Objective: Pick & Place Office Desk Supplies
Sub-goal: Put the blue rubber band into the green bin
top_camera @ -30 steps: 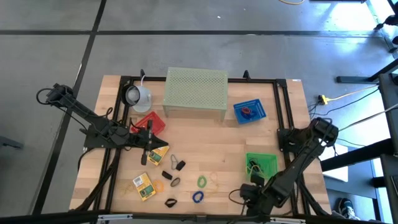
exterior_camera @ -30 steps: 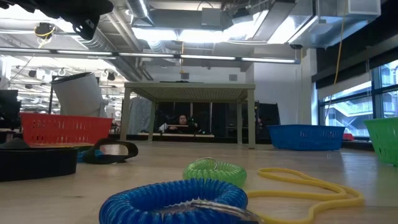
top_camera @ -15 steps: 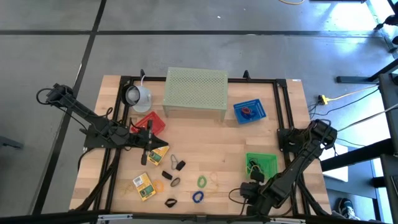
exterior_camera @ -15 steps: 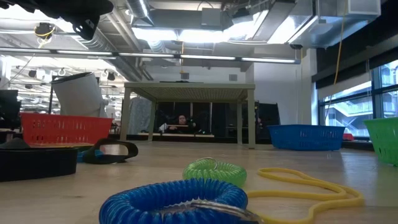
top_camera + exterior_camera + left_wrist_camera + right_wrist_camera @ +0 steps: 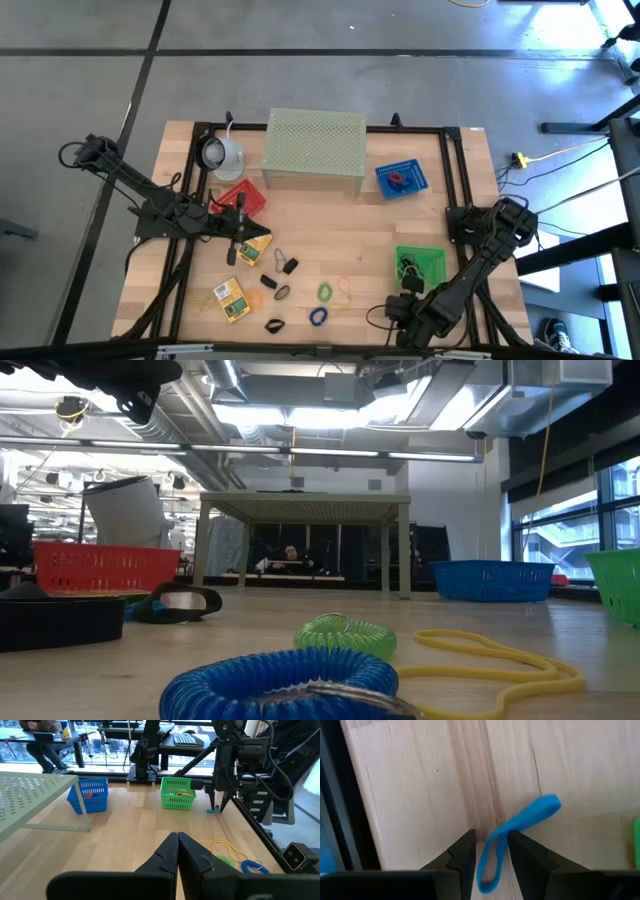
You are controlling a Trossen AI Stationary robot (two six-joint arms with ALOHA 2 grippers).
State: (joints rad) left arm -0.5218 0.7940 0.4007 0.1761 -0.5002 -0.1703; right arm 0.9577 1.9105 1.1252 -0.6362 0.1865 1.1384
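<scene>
I count three baskets: red [image 5: 241, 196] at centre-left, blue [image 5: 401, 179] upper right, green [image 5: 419, 262] lower right. Two yellow packets [image 5: 232, 297] lower left. One green coil [image 5: 325, 292], one blue coil [image 5: 318, 316], bottom centre.

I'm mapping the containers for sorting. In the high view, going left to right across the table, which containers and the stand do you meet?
White cup → red basket → pale green perforated stand → blue basket → green basket.
</scene>
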